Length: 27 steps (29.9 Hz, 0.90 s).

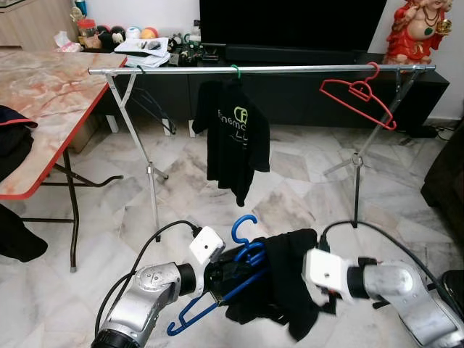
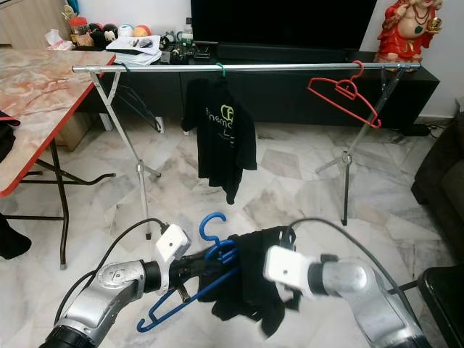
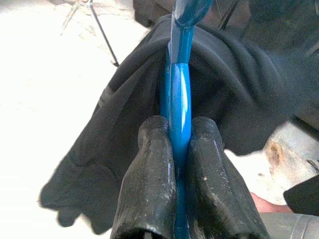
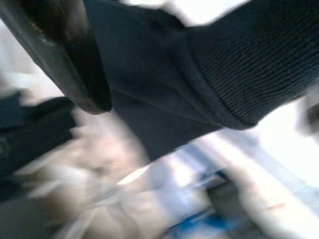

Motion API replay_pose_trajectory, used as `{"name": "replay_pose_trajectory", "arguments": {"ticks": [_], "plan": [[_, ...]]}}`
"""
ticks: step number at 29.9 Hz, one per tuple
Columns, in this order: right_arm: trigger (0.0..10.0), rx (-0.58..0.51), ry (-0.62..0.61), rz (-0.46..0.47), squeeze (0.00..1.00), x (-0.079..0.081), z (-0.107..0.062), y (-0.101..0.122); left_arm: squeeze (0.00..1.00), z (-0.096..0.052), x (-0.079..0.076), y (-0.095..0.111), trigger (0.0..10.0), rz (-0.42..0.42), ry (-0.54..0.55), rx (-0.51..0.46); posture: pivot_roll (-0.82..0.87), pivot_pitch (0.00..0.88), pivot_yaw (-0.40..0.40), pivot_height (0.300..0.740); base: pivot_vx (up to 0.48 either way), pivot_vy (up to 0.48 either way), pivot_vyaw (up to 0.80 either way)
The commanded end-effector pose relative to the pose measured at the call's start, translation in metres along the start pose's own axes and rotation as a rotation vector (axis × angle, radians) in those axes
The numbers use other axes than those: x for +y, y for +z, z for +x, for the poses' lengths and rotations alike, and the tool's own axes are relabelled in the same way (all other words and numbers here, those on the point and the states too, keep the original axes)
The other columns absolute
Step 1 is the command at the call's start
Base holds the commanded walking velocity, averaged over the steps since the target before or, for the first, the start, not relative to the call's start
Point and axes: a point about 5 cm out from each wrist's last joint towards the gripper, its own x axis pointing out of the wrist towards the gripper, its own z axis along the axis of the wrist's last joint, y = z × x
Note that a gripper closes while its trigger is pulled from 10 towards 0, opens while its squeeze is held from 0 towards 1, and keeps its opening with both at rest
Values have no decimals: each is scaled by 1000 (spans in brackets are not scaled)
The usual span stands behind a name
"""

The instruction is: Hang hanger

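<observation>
your left gripper (image 3: 174, 164) is clamped on the blue hanger (image 1: 243, 264), both black fingers (image 3: 149, 189) pressed against the glossy blue plastic bar from either side. the hanger is a slim plastic one with a rounded hook standing up and its long lower bar slanting down toward the left arm. it is held low in front of you, above the marble floor (image 1: 290, 188) and well short of the rail. a black garment (image 1: 286, 279) is draped over the hanger, bunched and hanging in loose folds off its right side.

your right gripper (image 1: 322, 293) is at the garment's right edge; the right wrist view is blurred, one dark finger (image 4: 75, 55) lies against ribbed black cloth, and you cannot tell whether the fingers are parted or closed.

ahead of you the clothes rail (image 1: 261, 69) runs straight across on two folding stands. a black t-shirt (image 1: 232, 138) with pale green print hangs near the middle of the rail on a green hook. a red hanger (image 1: 359, 98) hangs tilted near the rail's right end, with nothing on it. the stretch of rail between the left end and the t-shirt has dark empty hangers on it. a table (image 1: 43, 94) with a marbled top and red edge stands at the left.
</observation>
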Motion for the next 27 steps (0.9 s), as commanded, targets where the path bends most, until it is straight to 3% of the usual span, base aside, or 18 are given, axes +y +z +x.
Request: {"name": "replay_pose_trajectory", "arguments": {"ticks": [1,7,8,10,14,17,21,27], "plan": [[10000,-6,-119,13,0,-13,-2,4,0,0,4,9,10000,40,20,-36,-20,101,-38,740,0,0,0],[10000,-129,-347,74,0,-32,3,28,0,0,5,9,10000,40,27,-43,-20,104,-39,740,0,0,0],[10000,-135,-371,86,0,-34,3,30,0,0,5,9,10000,40,27,-43,-20,104,-39,740,0,0,0],[10000,-145,-542,185,0,-55,1,40,0,0,4,8,10000,44,23,-40,-24,104,-40,740,0,0,0],[10000,-120,-635,186,0,-68,-3,45,0,1,2,8,10000,49,14,-36,-27,104,-42,740,0,0,0],[10000,-18,-659,42,0,-74,-1,46,0,3,1,8,10000,45,10,-45,-34,104,-46,740,0,0,0],[10000,54,-601,-4,0,-69,8,46,0,6,-1,9,10000,43,10,-54,-35,104,-49,740,0,0,0],[10000,117,-536,-197,0,-69,21,62,0,8,0,11,10000,47,33,-75,-49,104,-56,740,0,0,0]]}}
